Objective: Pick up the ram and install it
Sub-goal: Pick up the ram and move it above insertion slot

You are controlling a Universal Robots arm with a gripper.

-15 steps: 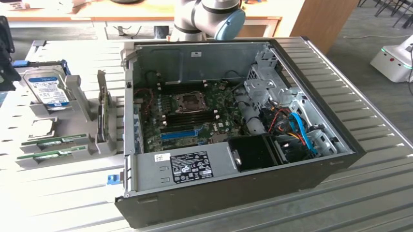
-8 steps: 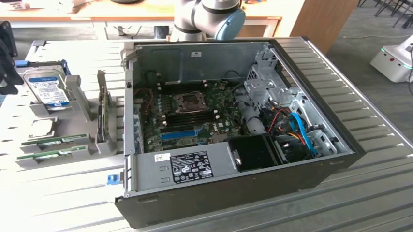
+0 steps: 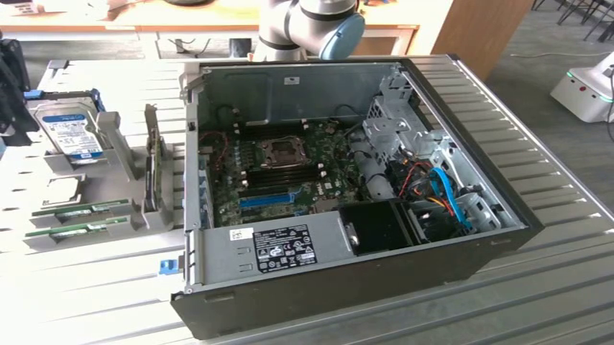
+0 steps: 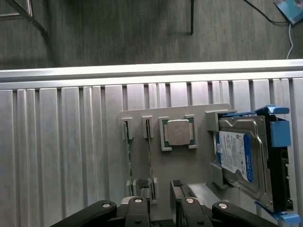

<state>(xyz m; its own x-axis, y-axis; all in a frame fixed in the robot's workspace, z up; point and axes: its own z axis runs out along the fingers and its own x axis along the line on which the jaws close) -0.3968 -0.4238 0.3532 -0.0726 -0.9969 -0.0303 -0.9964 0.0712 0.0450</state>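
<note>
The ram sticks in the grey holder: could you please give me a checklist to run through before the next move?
1. The gripper is open and empty: ok.
2. Both ram sticks sit in the grey holder: ok.
3. The gripper is centred over one stick: cannot tell.
4. The computer case is open, with the board exposed: ok.
5. The memory slots on the board are free: ok.

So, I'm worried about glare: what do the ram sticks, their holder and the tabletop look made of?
Ram sticks: green circuit board, matt, dark chips showing. Holder: likely plastic, a dull even grey. Tabletop: seemingly aluminium, pale ribbed slats with a soft sheen.
</note>
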